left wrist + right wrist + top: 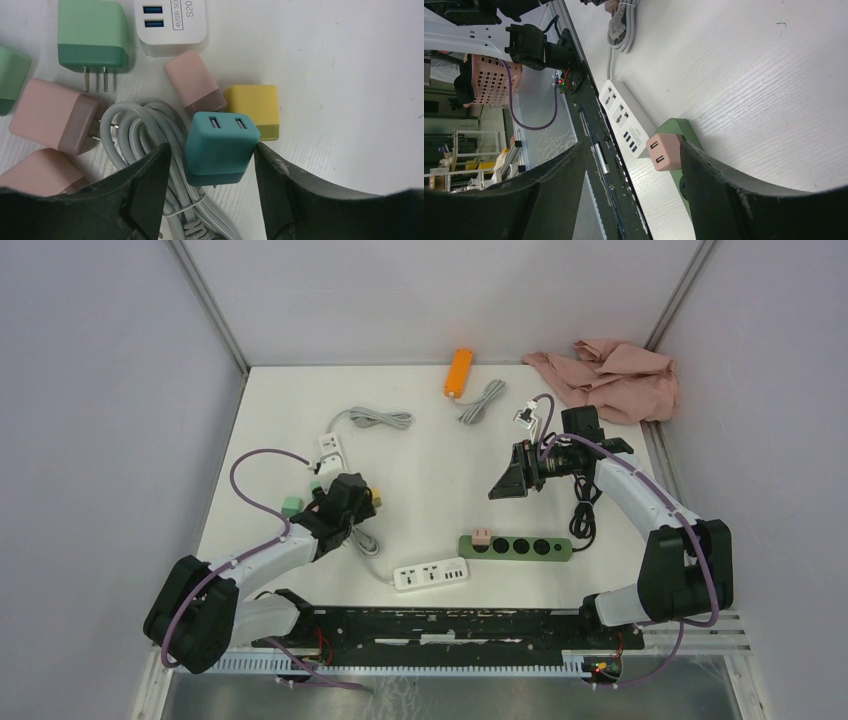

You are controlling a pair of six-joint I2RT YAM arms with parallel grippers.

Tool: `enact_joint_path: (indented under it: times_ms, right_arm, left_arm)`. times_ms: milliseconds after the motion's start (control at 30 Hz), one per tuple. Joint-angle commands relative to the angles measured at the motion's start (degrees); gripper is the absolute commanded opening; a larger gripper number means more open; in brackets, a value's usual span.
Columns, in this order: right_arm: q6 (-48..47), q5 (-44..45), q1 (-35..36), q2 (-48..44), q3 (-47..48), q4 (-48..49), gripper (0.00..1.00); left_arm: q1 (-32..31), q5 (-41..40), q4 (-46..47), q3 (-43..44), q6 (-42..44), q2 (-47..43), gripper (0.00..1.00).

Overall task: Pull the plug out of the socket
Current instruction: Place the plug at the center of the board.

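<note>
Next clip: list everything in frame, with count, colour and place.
green power strip: 1, green, front centre
pink plug: 1, pink, plugged into its left end
white power strips: 2, white, front centre and left side
orange power strip: 1, orange, far edge
teal plug: 1, teal, left side
loose plugs: 6, yellow one, pink three, green two, around it
grey cables: 3, grey, by white and orange strips
black cable: 1, black, beside green strip
cloth: 1, pink, far right corner
table: 1, white, beneath everything
left gripper: 1, black, open, straddling teal plug
right gripper: 1, black, open, empty

White table (430,475) enclosed by pale grey walls (100,390).
</note>
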Motion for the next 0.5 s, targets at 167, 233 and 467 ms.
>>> enact_joint_path:
  times_ms: [167,233,467]
  right_arm:
    - [-1.47,-0.08,-0.05,-0.57,1.37,-0.16,0.73]
    - [-1.65,0.14,-0.11,-0.62,1.35,-0.26,0.73]
    - [-2.19,0.20,-0.12,-0.76,1.52,-0.71,0.73]
  left_arm:
    - [0.44,1.83,-1.62,2.77,-1.32,-2.20,0.85]
    - [0.44,4.46,-1.15,2.65,-0.39,-3.74,0.86]
    - [0.44,14.84,2.54,0.27,2.87,-12.02,0.87]
